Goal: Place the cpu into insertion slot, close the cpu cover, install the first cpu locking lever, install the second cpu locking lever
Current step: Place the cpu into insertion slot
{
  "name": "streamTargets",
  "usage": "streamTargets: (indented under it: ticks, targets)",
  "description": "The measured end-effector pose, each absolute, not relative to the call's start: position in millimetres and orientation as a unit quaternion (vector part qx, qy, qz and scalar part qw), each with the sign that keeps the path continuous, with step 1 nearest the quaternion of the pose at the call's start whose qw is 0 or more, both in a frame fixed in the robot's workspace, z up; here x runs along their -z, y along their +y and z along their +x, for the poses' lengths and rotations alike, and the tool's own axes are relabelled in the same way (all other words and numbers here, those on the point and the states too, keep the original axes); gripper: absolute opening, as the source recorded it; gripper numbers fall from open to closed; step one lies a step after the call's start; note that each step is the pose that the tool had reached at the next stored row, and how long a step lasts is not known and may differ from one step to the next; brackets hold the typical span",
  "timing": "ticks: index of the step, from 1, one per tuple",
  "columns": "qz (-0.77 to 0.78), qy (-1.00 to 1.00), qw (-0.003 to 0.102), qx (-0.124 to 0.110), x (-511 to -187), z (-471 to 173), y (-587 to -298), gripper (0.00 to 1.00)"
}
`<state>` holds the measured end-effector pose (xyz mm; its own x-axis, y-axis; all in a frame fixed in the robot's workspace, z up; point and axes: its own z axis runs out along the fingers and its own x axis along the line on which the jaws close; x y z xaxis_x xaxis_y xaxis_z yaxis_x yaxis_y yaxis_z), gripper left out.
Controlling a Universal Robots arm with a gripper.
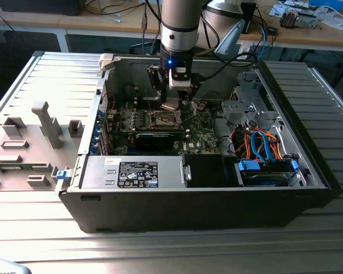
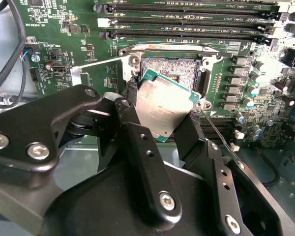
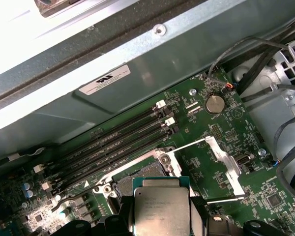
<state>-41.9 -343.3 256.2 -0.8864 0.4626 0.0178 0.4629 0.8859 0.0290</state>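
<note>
Claw (image 2: 160, 123) grasping one cpu (image 2: 163, 101), tilted above one insertion slot (image 2: 176, 66), four memory slots (image 2: 187, 21) beside

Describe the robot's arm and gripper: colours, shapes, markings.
The arm is a thick cylinder, silvery-grey with dark bands, and a blue light glows at its wrist. The gripper is matt black metal: flat linked bars with small holes, pinned by silver screws, ending in two slim jaws.

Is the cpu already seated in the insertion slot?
No, the end effector grips the cpu tilted by the insertion slot, whose contacts lie bare.
</note>
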Motion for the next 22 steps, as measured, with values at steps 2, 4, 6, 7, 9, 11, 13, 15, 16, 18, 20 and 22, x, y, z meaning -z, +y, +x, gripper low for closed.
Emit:
streamTargets:
  ticks: [2, 4, 6, 7, 9, 11, 13, 15, 16, 18, 20, 22]
  targets:
    - [-0.239, -0.971, 0.005, 0.016, -256.2, -42.0, -343.3, 0.54]
    - [-0.239, -0.971, 0.005, 0.016, -256.1, -42.0, -343.3, 0.54]
    - [-0.240, -0.971, 0.005, 0.016, -256.1, -42.0, -343.3, 0.54]
    - [-0.240, -0.971, 0.005, 0.016, -256.1, -42.0, -343.3, 0.54]
    - [-0.240, -0.971, 0.005, 0.016, -256.1, -41.9, -343.3, 0.54]
    - [-0.241, -0.970, 0.005, 0.016, -256.1, -41.9, -343.3, 0.54]
    - [-0.241, -0.970, 0.005, 0.016, -256.1, -42.0, -343.3, 0.54]
    - [-0.242, -0.970, 0.005, 0.016, -256.1, -42.0, -343.3, 0.54]
    - [-0.242, -0.970, 0.005, 0.016, -256.1, -42.0, -343.3, 0.54]
    - [-0.249, -0.968, 0.005, 0.016, -255.8, -42.0, -343.3, 0.54]
    - [-0.249, -0.968, 0.005, 0.016, -255.7, -42.0, -343.3, 0.54]
    - [-0.250, -0.968, 0.005, 0.016, -255.7, -41.9, -343.3, 0.54]
